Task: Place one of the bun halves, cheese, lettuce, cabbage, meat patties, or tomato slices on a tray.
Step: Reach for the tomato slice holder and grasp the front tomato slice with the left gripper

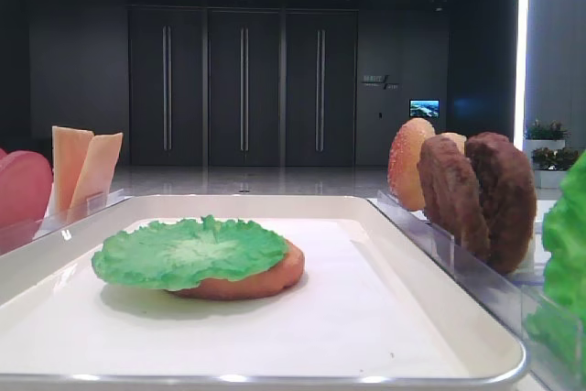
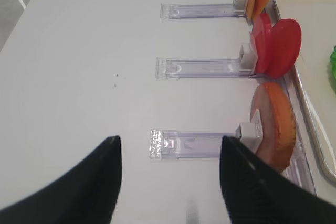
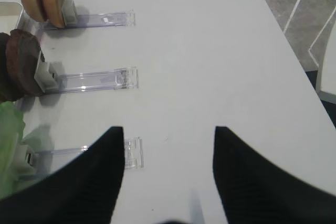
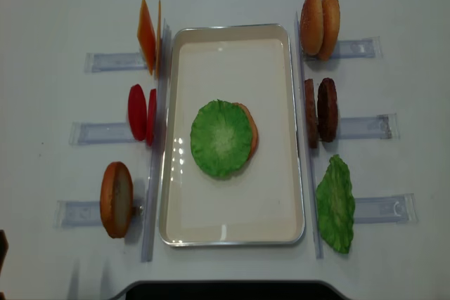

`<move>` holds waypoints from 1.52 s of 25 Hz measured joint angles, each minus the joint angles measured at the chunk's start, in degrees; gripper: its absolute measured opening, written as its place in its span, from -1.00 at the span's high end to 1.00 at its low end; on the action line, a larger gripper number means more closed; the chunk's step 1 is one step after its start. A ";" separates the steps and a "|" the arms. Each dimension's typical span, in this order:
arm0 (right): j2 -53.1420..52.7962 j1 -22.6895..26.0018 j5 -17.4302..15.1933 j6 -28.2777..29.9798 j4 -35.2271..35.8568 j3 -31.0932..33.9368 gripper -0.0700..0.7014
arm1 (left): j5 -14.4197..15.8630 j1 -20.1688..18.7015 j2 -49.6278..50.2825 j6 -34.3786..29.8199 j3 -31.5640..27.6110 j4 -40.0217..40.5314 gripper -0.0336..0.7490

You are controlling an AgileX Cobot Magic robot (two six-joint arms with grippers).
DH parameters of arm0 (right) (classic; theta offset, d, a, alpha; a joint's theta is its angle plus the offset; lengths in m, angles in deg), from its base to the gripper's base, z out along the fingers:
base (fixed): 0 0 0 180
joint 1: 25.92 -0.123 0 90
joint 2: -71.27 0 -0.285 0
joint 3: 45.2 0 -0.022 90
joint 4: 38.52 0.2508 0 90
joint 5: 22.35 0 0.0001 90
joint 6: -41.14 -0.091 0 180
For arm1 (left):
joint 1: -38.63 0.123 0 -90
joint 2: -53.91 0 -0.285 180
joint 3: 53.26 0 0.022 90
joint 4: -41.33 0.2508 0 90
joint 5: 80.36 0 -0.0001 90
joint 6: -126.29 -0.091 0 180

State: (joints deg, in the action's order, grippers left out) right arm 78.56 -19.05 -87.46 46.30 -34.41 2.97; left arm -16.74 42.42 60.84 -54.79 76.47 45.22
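Note:
On the white tray (image 4: 232, 238) lies a green lettuce leaf (image 4: 220, 138) on top of an orange-brown bun half (image 4: 252, 131). Left of the tray stand cheese (image 4: 148, 35), tomato slices (image 4: 140, 113) and a bun half (image 4: 116, 199). Bun halves (image 4: 320, 24), meat patties (image 4: 320, 112) and another lettuce leaf (image 4: 336, 204) stand to its right. Cabbage is out of view. My left gripper (image 2: 170, 145) hangs open and empty over the table, beside the near bun half (image 2: 275, 124). My right gripper (image 3: 169, 135) is open and empty too, with the patties (image 3: 21, 64) to its left.
Clear acrylic racks (image 4: 105, 61) (image 4: 365, 128) hold the food upright along both long sides of the tray. The table's right edge (image 3: 294, 51) drops to the floor. A dark base (image 4: 225, 291) sits at the table's near edge.

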 joint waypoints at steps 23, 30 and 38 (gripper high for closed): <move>0.00 0.00 0.00 -0.06 0.00 0.04 -0.13 | 0.00 0.00 0.00 0.00 0.00 0.00 -0.24; 0.00 0.00 0.00 -0.13 0.00 0.04 -0.13 | 0.00 0.00 0.00 0.00 0.00 0.00 -0.24; 0.00 0.00 0.00 -0.13 0.00 0.04 -0.13 | 0.00 0.00 0.47 0.50 0.00 0.07 -0.23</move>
State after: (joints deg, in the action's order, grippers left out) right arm 78.56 -19.05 -87.46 46.17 -34.41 3.00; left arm -16.74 42.42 61.31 -54.30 76.47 45.29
